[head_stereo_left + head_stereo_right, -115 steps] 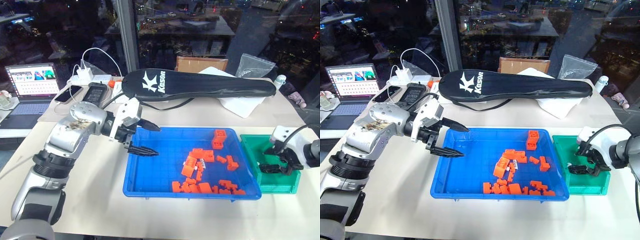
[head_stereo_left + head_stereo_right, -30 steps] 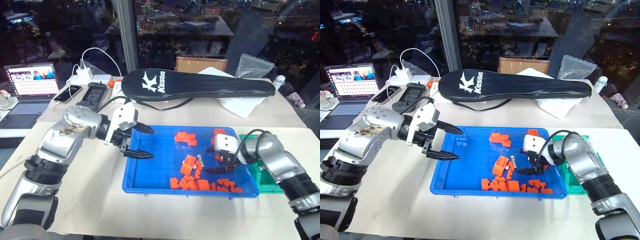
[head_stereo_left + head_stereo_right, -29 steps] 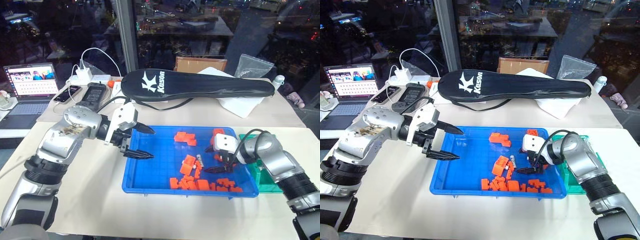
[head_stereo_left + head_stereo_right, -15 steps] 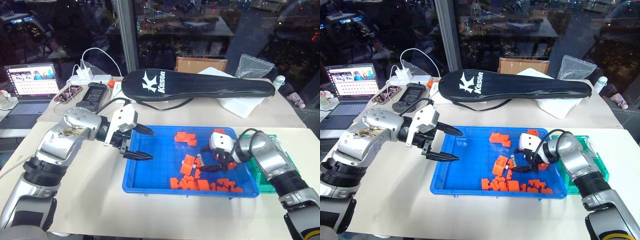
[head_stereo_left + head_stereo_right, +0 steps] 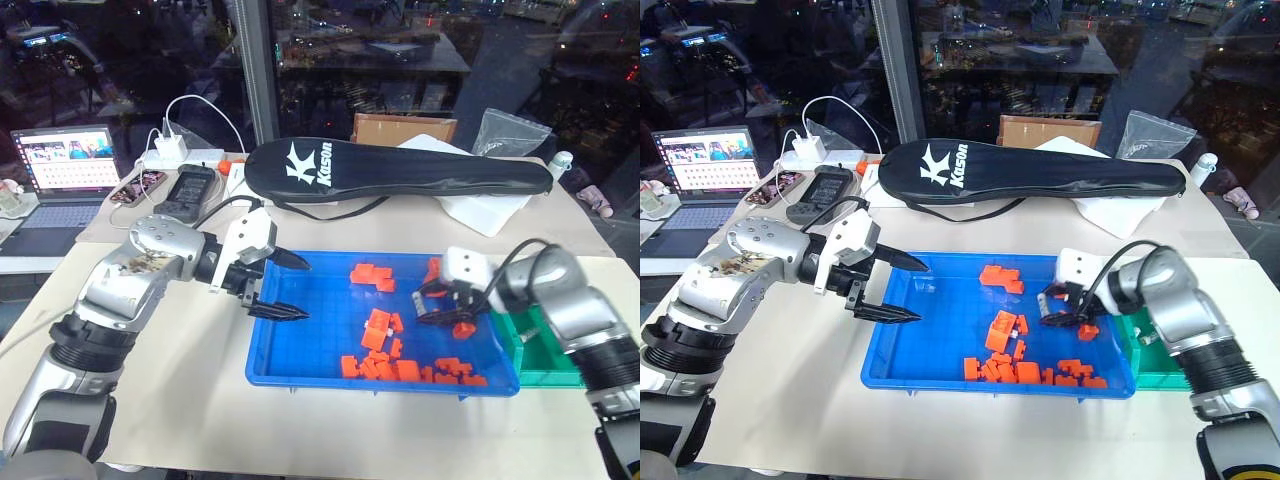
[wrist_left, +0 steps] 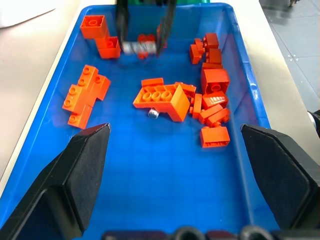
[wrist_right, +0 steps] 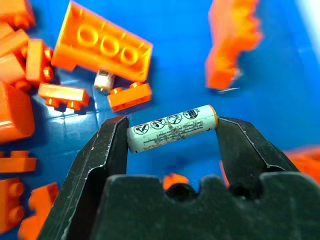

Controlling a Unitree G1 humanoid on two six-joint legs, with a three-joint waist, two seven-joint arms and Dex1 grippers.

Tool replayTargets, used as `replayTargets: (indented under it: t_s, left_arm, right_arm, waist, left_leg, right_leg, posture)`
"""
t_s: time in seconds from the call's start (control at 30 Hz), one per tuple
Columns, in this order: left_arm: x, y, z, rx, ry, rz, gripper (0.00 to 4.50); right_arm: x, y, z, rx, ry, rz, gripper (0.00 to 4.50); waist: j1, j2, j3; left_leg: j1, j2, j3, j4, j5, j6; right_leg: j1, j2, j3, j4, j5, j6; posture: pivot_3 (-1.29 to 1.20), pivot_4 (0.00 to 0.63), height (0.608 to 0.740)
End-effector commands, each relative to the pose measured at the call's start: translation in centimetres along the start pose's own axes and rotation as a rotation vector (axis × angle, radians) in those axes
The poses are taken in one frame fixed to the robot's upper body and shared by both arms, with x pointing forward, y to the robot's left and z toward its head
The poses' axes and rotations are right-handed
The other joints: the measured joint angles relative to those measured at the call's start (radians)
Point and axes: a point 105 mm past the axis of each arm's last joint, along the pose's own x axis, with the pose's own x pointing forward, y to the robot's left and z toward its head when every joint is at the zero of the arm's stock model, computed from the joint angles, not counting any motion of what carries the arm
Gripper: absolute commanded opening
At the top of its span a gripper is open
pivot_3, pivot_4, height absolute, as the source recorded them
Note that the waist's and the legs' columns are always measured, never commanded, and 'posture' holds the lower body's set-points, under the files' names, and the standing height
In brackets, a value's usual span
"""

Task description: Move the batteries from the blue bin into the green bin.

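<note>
Step in hand: one battery (image 7: 172,128) is clamped end to end between the two fingers of the right end effector (image 5: 437,305), held crosswise and clear of the bin floor.
Where it is: the held battery hangs over the right part of the blue bin (image 5: 300,372), above the orange blocks (image 5: 378,330), not yet over the green bin (image 5: 545,368).
Right end effector: closed on the battery, with one finger at each end of it, as the right wrist view shows.
Left end effector (image 5: 288,287): fingers spread wide apart and holding nothing, poised over the left end of the blue bin.
Left in the blue bin: at least one more battery (image 6: 153,114) lies on the floor beside the large orange brick (image 6: 161,99) in the middle; the right wrist view shows its end poking out from under that brick. Others may be hidden under the blocks; I cannot tell.
Green bin: sits just right of the blue bin on the table (image 5: 330,440); the arm covers part of it, and what it holds cannot be made out.
Done so far: the pick looks complete, judging by the firm hold.
Still to do: carry this battery rightward over the green bin and release it, then return for the one by the brick and any that turn up beneath the blocks.
Progress: partway, with at least two drops remaining.
</note>
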Motion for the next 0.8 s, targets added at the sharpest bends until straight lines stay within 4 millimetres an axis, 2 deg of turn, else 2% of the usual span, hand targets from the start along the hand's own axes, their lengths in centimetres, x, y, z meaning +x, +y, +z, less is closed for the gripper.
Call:
replayTargets:
  t_s: [0.03,0.13,0.2,0.3,0.37,0.5,0.73,0.8]
  left_arm:
    - [-0.1,0.3,0.8,0.056,-0.008,-0.005,4.50]
    - [0.0,0.5,0.8,0.060,-0.009,-0.005,4.50]
    - [0.1,0.5,0.8,0.062,-0.010,-0.008,4.50]
    - [0.2,0.5,0.8,0.064,-0.014,-0.014,4.50]
    - [0.3,0.5,0.8,0.067,-0.016,-0.014,4.50]
    - [0.4,0.4,0.8,0.069,-0.015,-0.012,4.50]
    - [-0.2,0.2,0.6,0.066,-0.003,0.014,4.50]
    - [-0.3,0.2,0.6,0.062,0.000,0.014,4.50]
  right_arm:
    - [-6.3,-2.4,0.5,0.033,0.046,-0.195,2.50]
    - [-9.0,-2.7,-1.1,0.085,0.120,-0.261,2.50]
    - [-9.7,-2.8,-1.8,0.113,0.139,-0.282,2.50]
    - [-10.1,-2.6,-4.0,0.155,0.200,-0.301,2.50]
    - [-9.4,-2.4,-6.5,0.167,0.277,-0.300,2.50]
    - [-7.5,-1.9,-8.9,0.171,0.335,-0.267,2.50]
    - [-5.0,-1.6,-10.7,0.195,0.349,-0.222,2.50]
    - [-4.9,-1.7,-10.8,0.192,0.353,-0.219,3.50]
  waist:
    - [0.008,0.001,0.000]
    - [0.012,0.000,0.000]
    - [0.011,0.000,0.000]
    - [0.006,0.000,0.000]
    - [0.005,0.000,0.000]
    - [-0.002,0.000,0.000]
    - [-0.013,0.001,-0.001]
    - [-0.013,0.001,-0.001]
  left_leg:
    - [0.000,0.000,0.000,0.000,0.000,0.000]
    - [0.001,0.000,0.000,-0.001,0.000,0.000]
    - [0.001,0.000,0.000,-0.002,0.000,0.000]
    - [0.001,0.000,0.000,-0.001,0.000,0.000]
    - [0.001,0.000,0.001,-0.001,0.000,0.000]
    - [0.001,0.000,0.001,-0.001,0.000,0.000]
    - [0.001,0.000,0.000,-0.001,0.000,0.000]
    - [0.001,0.000,0.000,0.000,0.000,0.000]
  right_leg:
    - [0.000,0.000,0.000,0.000,0.000,0.000]
    - [0.000,0.000,0.000,-0.001,0.000,0.000]
    - [0.000,0.000,0.000,-0.001,0.000,0.000]
    - [0.000,0.000,0.000,-0.001,0.000,0.000]
    - [0.000,0.000,0.000,-0.001,0.000,0.000]
    - [0.000,0.000,0.000,0.000,0.000,0.000]
    - [0.000,0.000,0.000,0.000,0.000,0.000]
    - [0.000,0.000,0.000,0.000,0.000,0.000]
  posture:
    - [0.00,0.150,0.731]
    - [0.00,0.150,0.731]
    - [0.00,0.150,0.731]
    - [0.00,0.150,0.731]
    - [0.00,0.150,0.731]
    - [0.00,0.150,0.731]
    - [0.00,0.150,0.731]
    - [0.00,0.150,0.731]
